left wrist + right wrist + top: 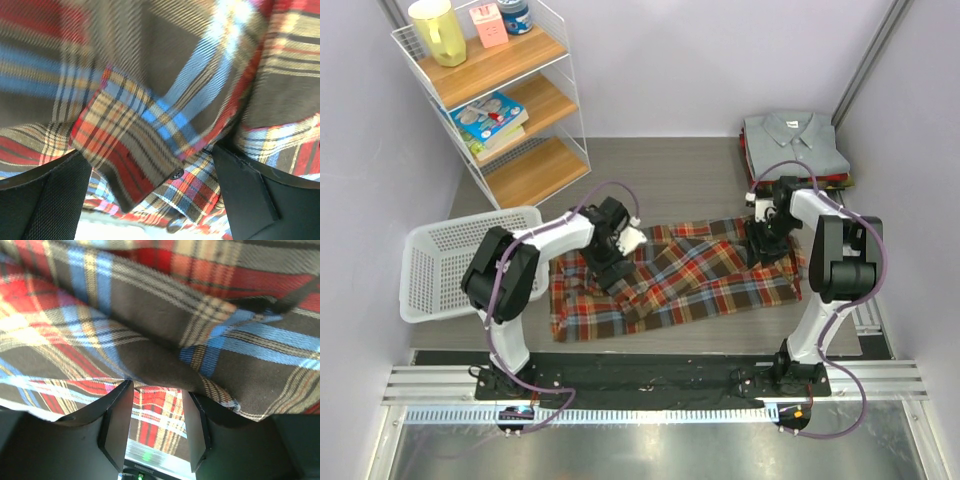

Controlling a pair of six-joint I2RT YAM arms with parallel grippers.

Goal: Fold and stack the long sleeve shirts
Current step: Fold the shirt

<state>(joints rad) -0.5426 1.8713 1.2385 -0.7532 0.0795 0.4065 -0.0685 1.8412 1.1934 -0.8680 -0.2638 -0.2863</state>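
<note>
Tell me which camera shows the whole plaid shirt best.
The top external view: the plaid shirt lies spread across the table, nearly whole. The left wrist view shows only a buttoned cuff; the right wrist view, only close folds.

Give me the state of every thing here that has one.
plaid shirt: spread on the table, rumpled
folded shirts: stacked, grey one topmost
left gripper: open over the plaid shirt
right gripper: jaws partly apart, grip unclear
basket: upright, looks empty

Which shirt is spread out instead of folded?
The plaid shirt, lying open across the middle of the table. The grey shirt lies neatly folded at the far right.
</note>
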